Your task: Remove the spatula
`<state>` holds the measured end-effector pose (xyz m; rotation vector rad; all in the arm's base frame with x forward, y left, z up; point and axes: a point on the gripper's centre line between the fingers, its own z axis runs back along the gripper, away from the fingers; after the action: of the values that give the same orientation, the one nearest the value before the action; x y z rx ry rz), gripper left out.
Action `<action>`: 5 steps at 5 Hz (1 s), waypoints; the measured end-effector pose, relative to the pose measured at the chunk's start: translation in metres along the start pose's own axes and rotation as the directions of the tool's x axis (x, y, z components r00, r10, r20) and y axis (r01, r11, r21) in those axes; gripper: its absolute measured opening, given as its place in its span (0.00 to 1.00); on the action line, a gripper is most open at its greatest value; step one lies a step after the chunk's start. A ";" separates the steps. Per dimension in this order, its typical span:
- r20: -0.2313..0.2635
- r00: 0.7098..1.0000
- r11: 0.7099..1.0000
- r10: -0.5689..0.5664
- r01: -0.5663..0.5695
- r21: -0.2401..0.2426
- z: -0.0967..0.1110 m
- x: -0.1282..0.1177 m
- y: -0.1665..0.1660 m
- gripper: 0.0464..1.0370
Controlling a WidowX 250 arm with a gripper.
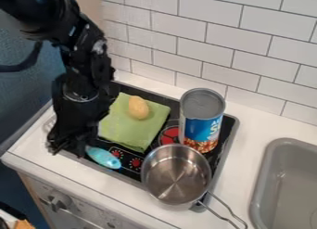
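From where I'm standing, the black arm comes in from the upper left and its gripper is low at the stove's front left corner, tilted down. Just beside it is the light-blue spatula, on the stove's front strip near the red dials; one end meets the gripper's dark shape. Poor view there, so whether it's clamped on the spatula or just next to it, can't tell; it's nearly shut, though.

Rest, quick: green cloth flat on the stove's left part, w/ a yellowish potato-like thing on top, toward the back. Tall can, blue label, upright on the right part. Metal pot at the front right corner, just in front of the can, handle out over the white surface. Grey sink far right, tiled wall behind.
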<state>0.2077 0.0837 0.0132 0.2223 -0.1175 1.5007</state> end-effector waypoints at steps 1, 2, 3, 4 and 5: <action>0.019 0.994 0.995 0.104 -0.104 0.006 -0.015 0.009 -0.007 0.11; 0.031 0.991 0.992 0.130 -0.130 -0.003 -0.026 0.019 -0.012 0.11; 0.038 0.989 0.990 0.141 -0.140 -0.031 -0.037 0.021 -0.018 0.11; 0.036 0.983 0.983 0.179 -0.177 -0.042 -0.048 0.021 -0.020 0.11; 0.020 0.980 0.977 0.199 -0.196 -0.079 -0.054 0.021 -0.025 0.16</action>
<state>0.2310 0.1148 -0.0372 0.1738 -0.2243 1.6879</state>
